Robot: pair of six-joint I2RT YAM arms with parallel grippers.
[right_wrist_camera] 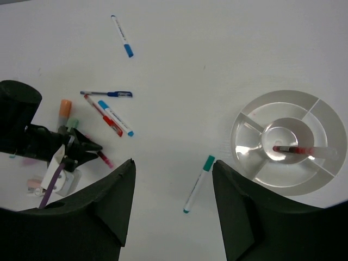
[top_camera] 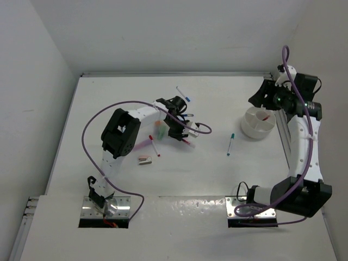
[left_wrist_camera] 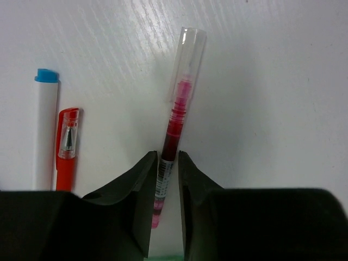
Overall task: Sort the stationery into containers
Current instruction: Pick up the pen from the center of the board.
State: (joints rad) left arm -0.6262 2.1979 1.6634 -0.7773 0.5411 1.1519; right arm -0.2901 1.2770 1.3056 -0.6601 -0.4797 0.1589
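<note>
My left gripper [left_wrist_camera: 168, 155] is low over the table, shut on a red-ink pen with a clear cap [left_wrist_camera: 182, 92] that lies flat and points away. It also shows in the top view [top_camera: 184, 133]. Beside it lie a white pen with a blue cap [left_wrist_camera: 45, 130] and a red pen [left_wrist_camera: 66, 147]. My right gripper [right_wrist_camera: 173, 163] is open and empty, high up beside the round white tub [right_wrist_camera: 326, 109]. The tub has compartments and holds one red-ink pen [right_wrist_camera: 296, 149]. A teal-capped pen [right_wrist_camera: 198, 176] lies left of the tub.
An orange highlighter [right_wrist_camera: 65, 107] and a green one [right_wrist_camera: 72, 124] lie by the left gripper. A dark blue pen [right_wrist_camera: 109, 94] and a blue-capped pen [right_wrist_camera: 121, 36] lie farther back. A red-capped pen [top_camera: 155, 145], a pink highlighter [top_camera: 141, 143] and a pinkish-brown block [top_camera: 144, 160] lie near the left arm.
</note>
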